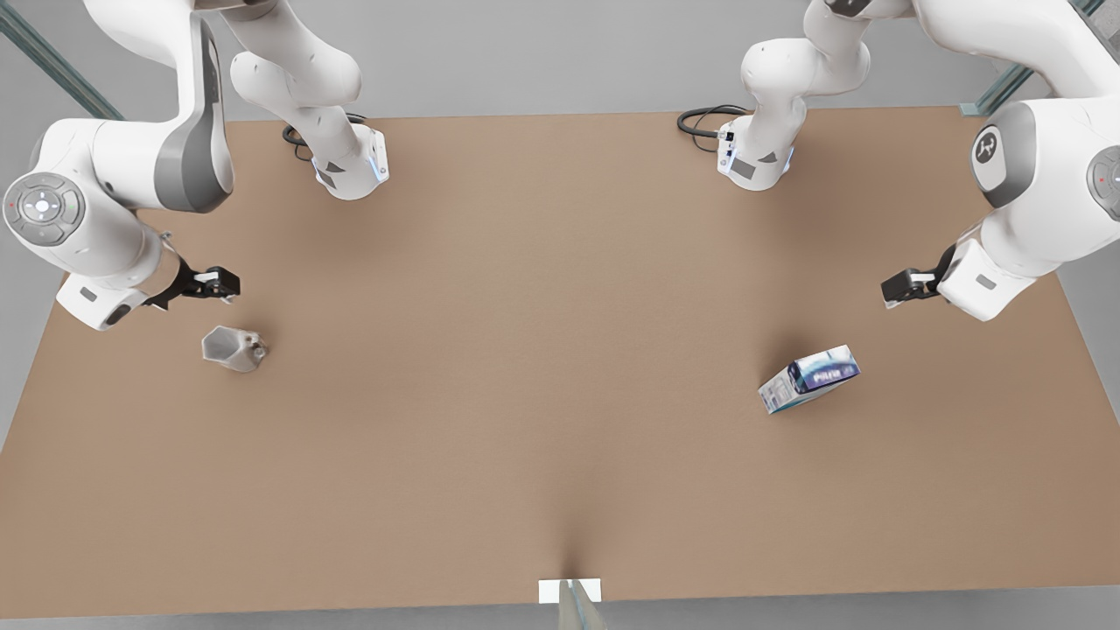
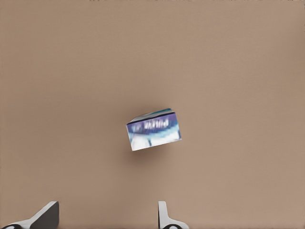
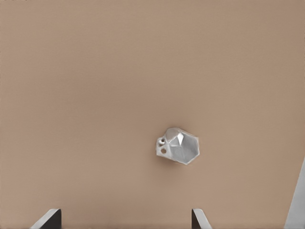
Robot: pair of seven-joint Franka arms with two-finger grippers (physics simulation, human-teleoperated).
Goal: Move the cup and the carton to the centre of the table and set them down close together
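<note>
Jaws on both arms are standing open and empty, hovering above their targets: the left gripper [image 1: 894,290] near the carton [image 1: 809,377], the right gripper [image 1: 224,283] just beside the cup [image 1: 234,347]. Reaching is the step in hand, I judge; neither thing is grasped yet. Each is sitting on the desk [image 1: 525,367], well apart, at opposite sides. Next, each arm is needing to descend and straddle its thing. Nothing is blocking the centre.

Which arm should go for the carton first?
The left gripper: it hovers open right above the carton, both on the front view's right. The right gripper is open over the cup, across the table.
</note>
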